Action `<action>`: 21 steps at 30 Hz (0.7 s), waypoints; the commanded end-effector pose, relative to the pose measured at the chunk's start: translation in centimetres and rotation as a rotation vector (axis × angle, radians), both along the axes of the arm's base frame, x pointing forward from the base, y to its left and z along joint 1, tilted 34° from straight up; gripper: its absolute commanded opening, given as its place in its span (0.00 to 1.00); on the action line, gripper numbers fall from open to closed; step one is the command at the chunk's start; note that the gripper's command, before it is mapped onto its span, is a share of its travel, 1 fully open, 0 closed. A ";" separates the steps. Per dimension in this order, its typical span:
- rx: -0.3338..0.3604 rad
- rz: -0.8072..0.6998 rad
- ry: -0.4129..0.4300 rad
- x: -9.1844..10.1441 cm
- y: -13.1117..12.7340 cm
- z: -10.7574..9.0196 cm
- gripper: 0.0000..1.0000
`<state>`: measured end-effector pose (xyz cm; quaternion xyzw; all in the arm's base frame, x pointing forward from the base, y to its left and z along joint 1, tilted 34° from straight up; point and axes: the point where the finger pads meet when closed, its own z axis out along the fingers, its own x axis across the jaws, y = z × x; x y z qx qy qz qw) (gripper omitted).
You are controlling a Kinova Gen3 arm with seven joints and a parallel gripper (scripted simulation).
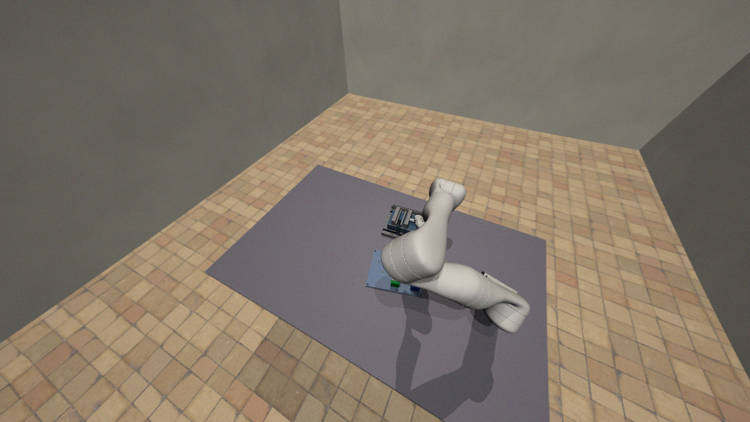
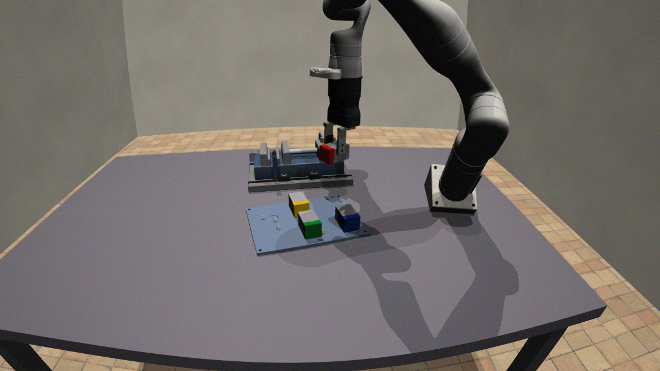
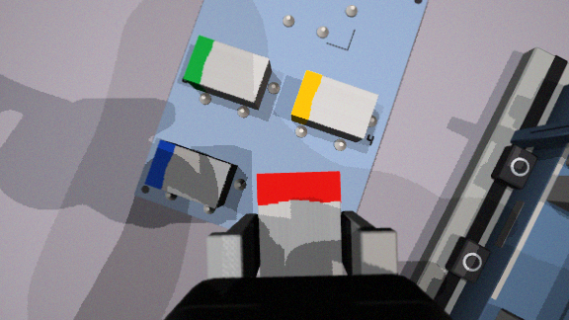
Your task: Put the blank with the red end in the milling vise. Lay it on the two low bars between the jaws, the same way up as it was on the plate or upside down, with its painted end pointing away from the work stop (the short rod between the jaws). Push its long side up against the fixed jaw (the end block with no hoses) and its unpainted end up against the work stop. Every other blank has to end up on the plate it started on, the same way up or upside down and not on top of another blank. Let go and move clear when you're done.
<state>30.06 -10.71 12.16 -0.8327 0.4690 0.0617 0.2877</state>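
My gripper (image 2: 334,142) (image 3: 299,234) is shut on the red-ended blank (image 2: 326,154) (image 3: 298,188), one finger along each long side. It holds the blank above the table, in front of the hose end of the vise in the exterior view, red end toward that camera. The vise (image 1: 390,234) (image 2: 260,170) (image 3: 538,242) has two upright grey jaws at its left part; the low bars are hidden. The yellow-ended blank (image 2: 302,207) (image 3: 341,106), green-ended blank (image 1: 394,284) (image 2: 310,225) (image 3: 232,71) and blue-ended blank (image 1: 415,288) (image 2: 349,221) (image 3: 160,165) lie apart on the blue plate (image 1: 375,273) (image 2: 267,240) (image 3: 390,49).
Small pins (image 3: 288,21) stand up from the plate. Dark clamps (image 3: 516,167) sit along the vise's near rail. The arm's base (image 2: 452,202) stands right of the plate and vise in the exterior view. The arm hides part of the plate and vise in the top view.
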 end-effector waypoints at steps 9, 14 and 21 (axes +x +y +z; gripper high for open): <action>0.020 -0.099 0.067 0.0 0.1 0.0 0.00; 0.032 -0.164 0.106 0.0 0.0 0.0 0.00; 0.050 -0.253 0.164 0.0 0.1 0.0 0.00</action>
